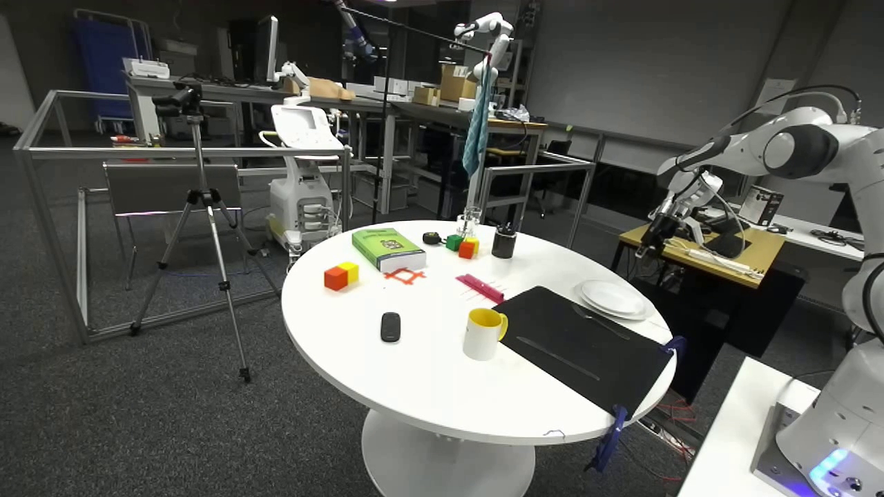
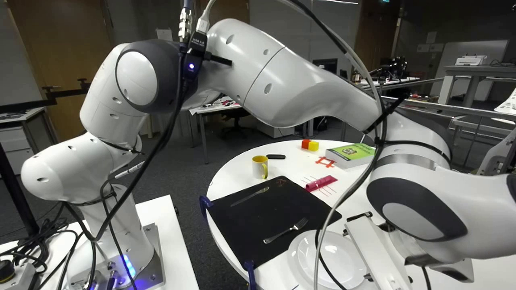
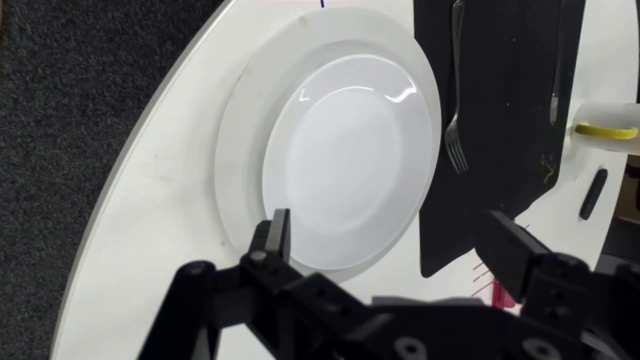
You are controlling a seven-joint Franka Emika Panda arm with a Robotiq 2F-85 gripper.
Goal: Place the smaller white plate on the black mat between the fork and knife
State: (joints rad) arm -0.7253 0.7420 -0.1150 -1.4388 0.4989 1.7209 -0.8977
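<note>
The hand [image 3: 389, 227] stands wide and empty near the small plate [image 3: 347, 162], which rests on the large plate [image 3: 241, 150] by the edge of the counter [image 3: 165, 220]. Gripping too low could lift both plates; carrying low could sweep the fork [image 3: 457, 85] off the mat [image 3: 505, 75].

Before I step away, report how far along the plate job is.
Looks done: the fork and knife lie apart on the black mat. In hand: nothing; the wrist view shows the tool open, gripping no plate. Left: the smaller white plate rests on the larger plate, so it has yet to be grasped, lifted and set between the fork and knife.
</note>
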